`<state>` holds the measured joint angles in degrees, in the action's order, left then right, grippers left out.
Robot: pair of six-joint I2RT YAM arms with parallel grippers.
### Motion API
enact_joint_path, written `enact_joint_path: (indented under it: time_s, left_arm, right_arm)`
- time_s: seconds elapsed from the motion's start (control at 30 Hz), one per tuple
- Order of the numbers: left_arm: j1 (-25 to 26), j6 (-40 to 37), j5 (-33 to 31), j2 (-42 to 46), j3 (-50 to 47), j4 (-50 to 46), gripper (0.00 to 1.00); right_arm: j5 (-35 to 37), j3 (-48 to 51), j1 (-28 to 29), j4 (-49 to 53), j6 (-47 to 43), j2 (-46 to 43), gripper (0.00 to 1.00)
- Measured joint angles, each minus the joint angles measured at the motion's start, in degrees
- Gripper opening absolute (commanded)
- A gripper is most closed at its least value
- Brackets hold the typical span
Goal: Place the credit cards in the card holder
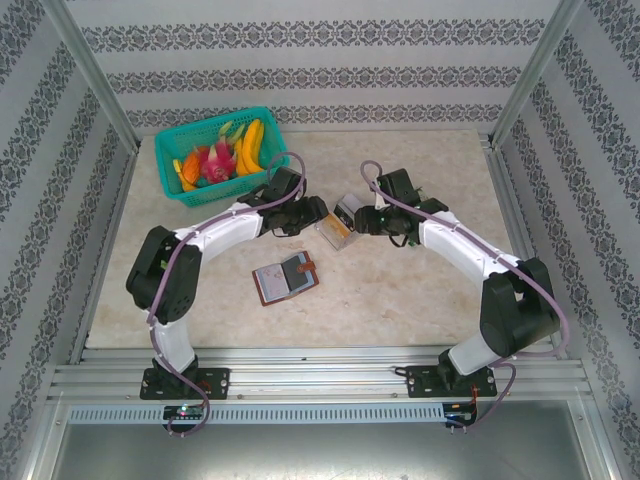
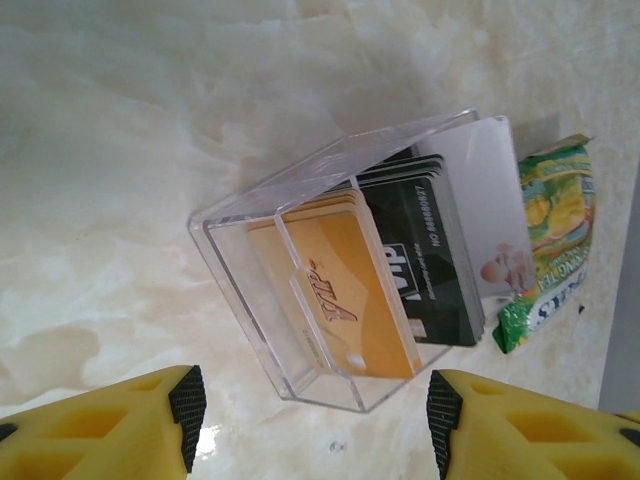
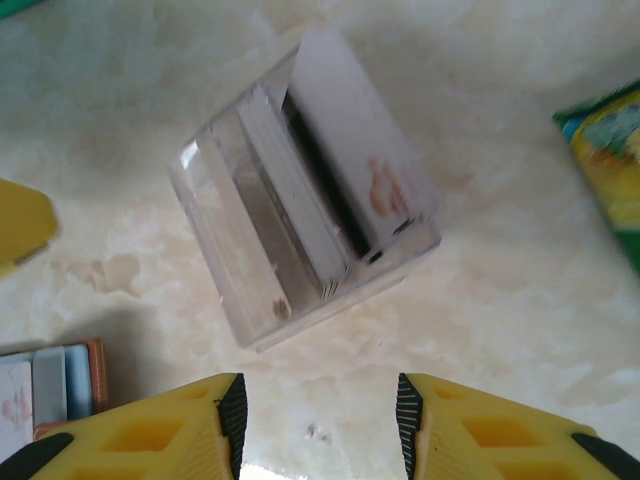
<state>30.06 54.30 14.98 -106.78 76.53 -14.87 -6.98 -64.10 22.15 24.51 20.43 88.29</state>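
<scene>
The task looks barely begun. The credit cards sit on edge in a clear plastic box (image 1: 338, 228) in the middle of the table (image 1: 420, 300). In the left wrist view an orange-yellow card (image 2: 345, 300), a dark card (image 2: 430, 265) and a whitish card (image 2: 490, 210) lean together in it.

The brown card holder (image 1: 287, 278) lies open on the table at about 7 o'clock from the box, a little apart. A whitish card already shows in it.

Both arms meet at the box, the left from 9 o'clock and the right from 3 o'clock. The left jaws and the right jaws stand part open, neither gripping anything, with the box just beyond their yellow fingers (image 2: 120, 430).

Every card in the box has yet to be lifted out and slotted in.
</scene>
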Motion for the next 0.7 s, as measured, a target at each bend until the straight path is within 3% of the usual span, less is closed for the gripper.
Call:
enact_joint_path:
  time_s: [0.33,0.7]
  left_arm:
    - [0.07,3.67,-0.70,-5.62,3.93,-2.58,0.59]
    - [0.33,4.39,0.28,-9.92,6.29,-2.86,0.54]
  right_arm:
    - [0.66,-10.19,-1.18,4.07,-6.86,9.75,0.48]
    - [6.10,-22.51,-1.33,9.57,-10.99,21.16,0.48]
